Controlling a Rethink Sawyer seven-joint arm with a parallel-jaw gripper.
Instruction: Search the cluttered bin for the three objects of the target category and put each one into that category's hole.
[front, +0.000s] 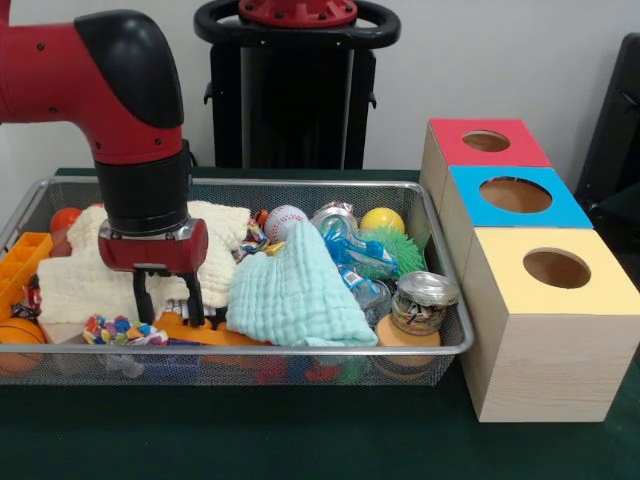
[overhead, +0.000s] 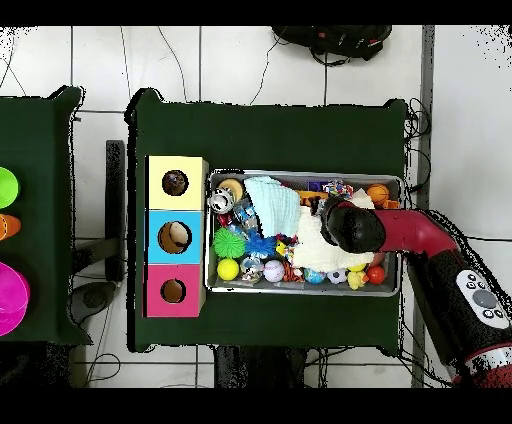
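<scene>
The silver wire-mesh bin (front: 300, 352) is full of clutter; it also shows in the overhead view (overhead: 302, 289). One knotted rope bundle (front: 125, 330) lies at the bin's near left, just below and left of my gripper; overhead it sits at the bin's top edge (overhead: 337, 187). A second many-coloured bundle (front: 252, 240) peeks out beside the baseball. My gripper (front: 168, 300) hangs open and empty over a white towel and an orange toy. The blue-topped box's hole (front: 515, 194) is to the right of the bin, between the other two boxes (overhead: 175, 237).
A mint cloth (front: 300, 290) lies mid-bin and a white towel (front: 80, 275) to its left. A baseball (front: 285, 222), yellow ball (front: 382, 220), spiky green ball (front: 395, 250), clear wrappers and a jar (front: 420, 300) fill the right. Red-topped (front: 487, 142) and yellow-topped (front: 556, 268) boxes flank the blue one.
</scene>
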